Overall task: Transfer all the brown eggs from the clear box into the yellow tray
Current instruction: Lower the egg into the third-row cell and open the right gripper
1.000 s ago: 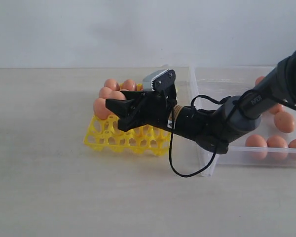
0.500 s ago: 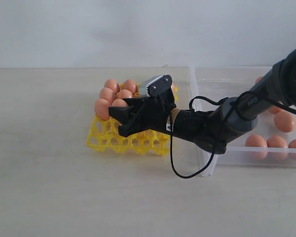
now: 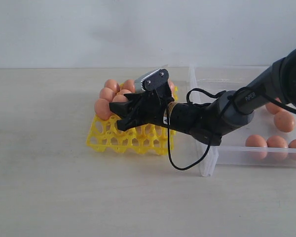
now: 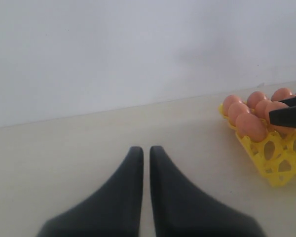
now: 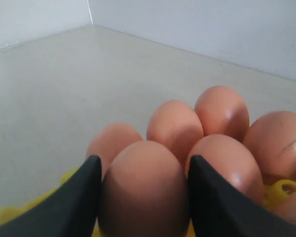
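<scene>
Right end effector (image 5: pixel 143 197) clamped on one brown egg (image 5: pixel 143 190), low over the left part of the yellow tray (image 3: pixel 113 140). Seated brown eggs (image 3: pixel 102 107) fill the tray's far-left cups; more lie in the clear box (image 3: pixel 209 163), right of the tray. Left end effector (image 4: pixel 142 152) narrow, fingers almost touching, holding nothing, above the surface (image 4: pixel 64 148).

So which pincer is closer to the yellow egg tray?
Right. The right pincer is over the yellow tray, holding a brown egg. The left pincer sits shut, well away from it above bare table.
</scene>
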